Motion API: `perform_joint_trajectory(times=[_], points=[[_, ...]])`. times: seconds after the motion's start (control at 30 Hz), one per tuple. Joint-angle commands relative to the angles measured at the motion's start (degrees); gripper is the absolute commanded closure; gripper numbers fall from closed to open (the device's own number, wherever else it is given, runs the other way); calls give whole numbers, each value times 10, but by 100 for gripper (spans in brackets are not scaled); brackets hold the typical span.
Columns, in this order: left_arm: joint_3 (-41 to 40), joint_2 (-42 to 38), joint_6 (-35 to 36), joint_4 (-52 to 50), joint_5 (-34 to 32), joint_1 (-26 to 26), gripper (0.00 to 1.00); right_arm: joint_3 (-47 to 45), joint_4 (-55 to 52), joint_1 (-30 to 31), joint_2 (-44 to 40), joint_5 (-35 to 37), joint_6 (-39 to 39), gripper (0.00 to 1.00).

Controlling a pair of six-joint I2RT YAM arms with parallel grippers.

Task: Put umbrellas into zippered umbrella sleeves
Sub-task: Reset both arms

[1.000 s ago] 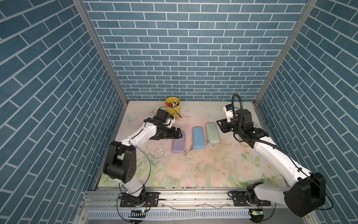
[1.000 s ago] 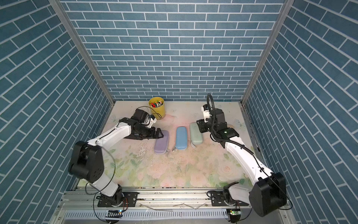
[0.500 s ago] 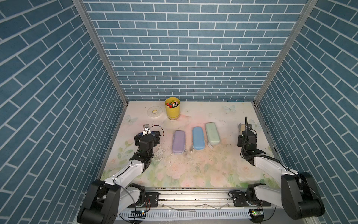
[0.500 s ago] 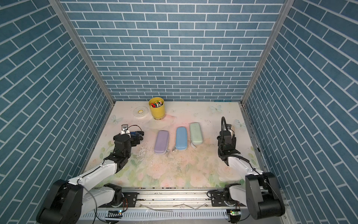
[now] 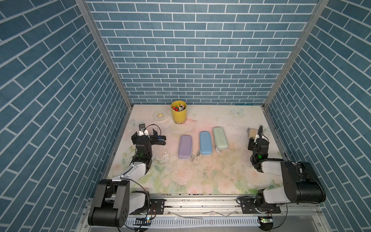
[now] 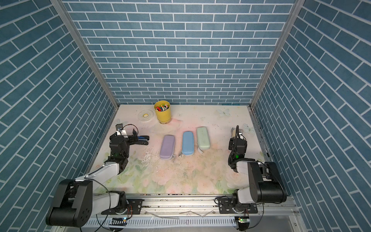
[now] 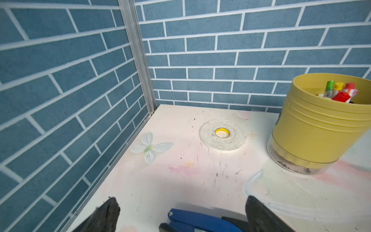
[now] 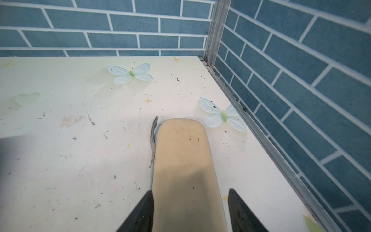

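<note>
Right wrist view looks along the cream-tan sleeve, which lies flat and closed on the counter with its grey zip tape showing along one edge. The right claw straddles the sleeve's near end with its jaws apart. One finger sits against the zip side and a sliver of counter shows between the sleeve and the other finger, so nothing is clamped. In both top views this sleeve is out at 3 o'clock on the counter, close to the side wall. Well apart from it, around the middle, three more closed sleeves lie side by side, long axes running 12 to 6. They are the lilac sleeve on the 9 o'clock side, the light blue sleeve between, and the mint sleeve on the 3 o'clock side, each set a little further toward 12. At 9 o'clock the left claw is spread wide and holds nothing, with a dark blue tool lying low between its fingers. A yellow cup of pens stands at 11 o'clock, with a tape roll just beside it at its 9 o'clock.
</note>
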Motion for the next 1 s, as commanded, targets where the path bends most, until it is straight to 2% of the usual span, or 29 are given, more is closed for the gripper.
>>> perform_joint_trajectory(times=[0.0, 0.07, 0.1, 0.17, 0.2, 0.23, 0.27, 0.53, 0.6, 0.9, 0.97], points=[[-22, 73, 30, 57, 31, 4, 1, 6, 40, -17, 16, -56, -13, 41], [-53, 139, 33, 171, 39, 4, 1, 5, 81, -26, 54, -53, -3, 40], [-58, 162, 34, 214, 39, 6, 1, 17, 37, -26, 42, -47, 3, 40], [-39, 138, 20, 135, 48, 14, 1, 26, 30, -29, 48, -46, 6, 36], [-33, 153, 16, 148, 42, 18, 1, 28, 19, -31, 46, -50, 10, 14], [-25, 153, 12, 132, 35, 19, 1, 28, 29, -33, 50, -49, 9, 1], [-14, 144, 8, 95, 29, 18, 1, 29, 18, -33, 45, -51, 11, 1], [-31, 152, 13, 140, 29, 17, 1, 29, 21, -35, 47, -46, 14, 1], [-20, 149, 13, 115, 30, 17, 1, 30, 21, -36, 48, -47, 14, 1], [-17, 151, 19, 113, 29, 12, 1, 28, 24, -35, 46, -47, 12, 1], [-17, 152, 19, 113, 29, 12, 1, 28, 25, -30, 48, -66, -2, 1]])
